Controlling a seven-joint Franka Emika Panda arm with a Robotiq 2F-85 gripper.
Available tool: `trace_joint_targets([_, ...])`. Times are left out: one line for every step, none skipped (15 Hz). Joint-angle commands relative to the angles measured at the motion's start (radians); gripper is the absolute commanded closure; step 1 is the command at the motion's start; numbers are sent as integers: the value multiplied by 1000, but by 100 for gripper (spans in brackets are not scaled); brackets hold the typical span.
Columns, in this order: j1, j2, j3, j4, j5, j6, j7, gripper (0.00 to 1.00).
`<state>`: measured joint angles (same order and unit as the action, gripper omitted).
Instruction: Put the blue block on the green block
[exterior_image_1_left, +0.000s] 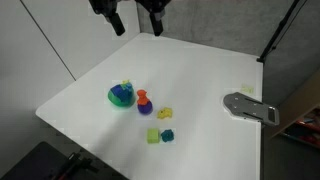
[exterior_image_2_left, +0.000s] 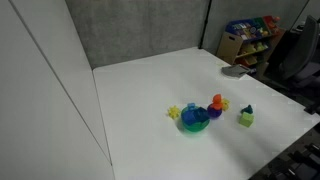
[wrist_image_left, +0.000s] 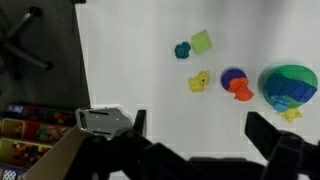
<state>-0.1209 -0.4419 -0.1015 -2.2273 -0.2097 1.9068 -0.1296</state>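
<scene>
Two fingers of the tool (exterior_image_1_left: 137, 28) were seen spread wide, with nothing held between them; the same open stance was shown in the wrist view (wrist_image_left: 195, 120). The tool was hung high above the far corner of the surface (exterior_image_1_left: 215, 85), well apart from every toy. Ahead of it, and off toward the right side of the wrist view, the purple toy (wrist_image_left: 233, 77) was found, with an orange piece (wrist_image_left: 242, 93) touching it on the side nearer the tool. Farther ahead, almost centred between the fingers, the green block (wrist_image_left: 201, 42) was set, with a small teal piece (wrist_image_left: 182, 50) just beside it. In an exterior view the purple toy (exterior_image_1_left: 145, 110) was placed near the middle of the surface, and the green block (exterior_image_1_left: 153, 136) closer to the near edge. No long axis could be made out on the purple toy. A descent forward and sideways was judged to be needed, with the fingers kept clear of the orange piece.
</scene>
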Motion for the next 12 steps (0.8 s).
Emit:
trace_joint_targets([6,0,-5,3,-2,-2,2,0])
trace_joint_targets([6,-1,-5,3,-2,-2,2,0])
trace_joint_targets([6,-1,-5,3,-2,-2,2,0])
trace_joint_targets([6,-1,-5,3,-2,-2,2,0])
trace_joint_targets([6,-1,-5,3,-2,-2,2,0])
trace_joint_targets([9,5,-2,6,-1,-2,3,0])
trace_joint_targets([15,11,3,9,3,-1,6,0])
trace_joint_targets([21,17,7,13,6,-1,5,0])
trace_joint_targets([29,24,14,17,9,-1,10,0])
trace_joint_targets([39,34,19,23,16,-2,11,0])
trace_joint_targets([47,43,26,29,19,-2,16,0])
trace_joint_targets([60,55,31,37,31,-5,13,0])
